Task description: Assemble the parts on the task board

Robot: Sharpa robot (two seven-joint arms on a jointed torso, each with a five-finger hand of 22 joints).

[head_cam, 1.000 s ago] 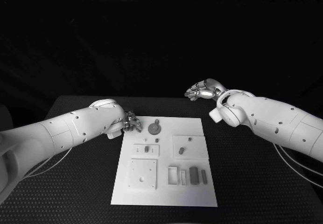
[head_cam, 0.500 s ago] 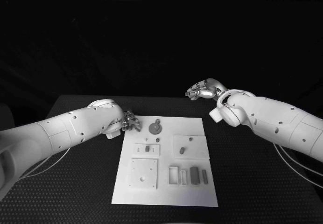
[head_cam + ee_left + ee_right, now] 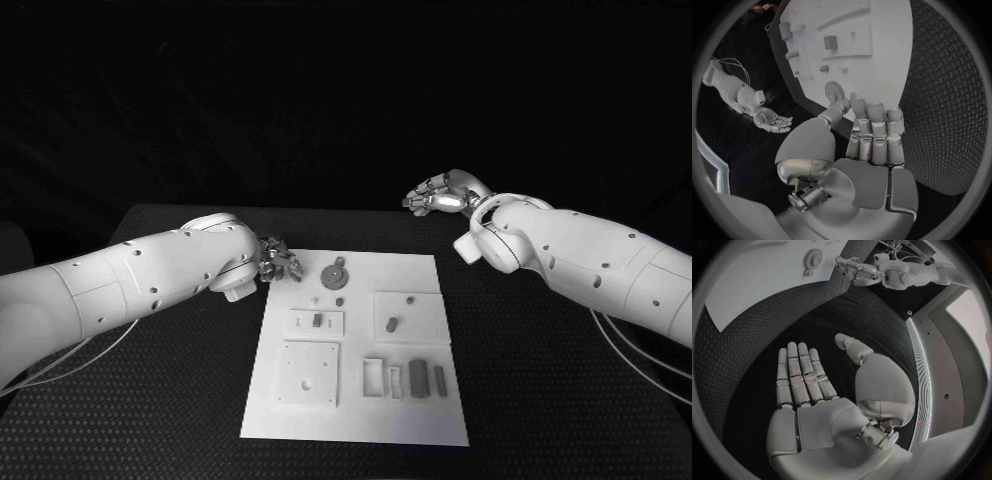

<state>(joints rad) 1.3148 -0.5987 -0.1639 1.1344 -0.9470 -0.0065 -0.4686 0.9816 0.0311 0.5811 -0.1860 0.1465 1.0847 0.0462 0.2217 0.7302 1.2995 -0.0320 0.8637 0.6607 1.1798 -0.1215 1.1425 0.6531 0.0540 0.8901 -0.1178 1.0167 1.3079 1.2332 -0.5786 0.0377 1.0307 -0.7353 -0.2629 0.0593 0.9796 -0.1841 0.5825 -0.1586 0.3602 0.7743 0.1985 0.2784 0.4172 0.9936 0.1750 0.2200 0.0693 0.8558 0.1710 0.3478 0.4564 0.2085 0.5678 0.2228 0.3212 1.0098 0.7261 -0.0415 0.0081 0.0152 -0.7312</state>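
The white task board [image 3: 353,405] lies in the middle of the black table. A round gear [image 3: 333,273] sits near its far edge, with small dark parts [image 3: 389,323] further in and two dark bars [image 3: 417,378] near the front. My left hand [image 3: 277,265] hovers at the board's far left corner, just left of the gear. In the left wrist view its fingers [image 3: 873,135] lie bent and together, the thumb reaches toward the gear [image 3: 835,91], and it holds nothing. My right hand [image 3: 440,193] is raised beyond the board's far right corner, palm flat [image 3: 817,415] and empty.
A raised square plate [image 3: 307,372] and a slotted white block [image 3: 315,321] stand on the board's left half. Bare black table [image 3: 548,360] stretches on both sides of the board. Cables hang beside both arms near the table's side edges.
My left forearm has swung a little outward while its hand stays by the gear. The right hand has barely moved.
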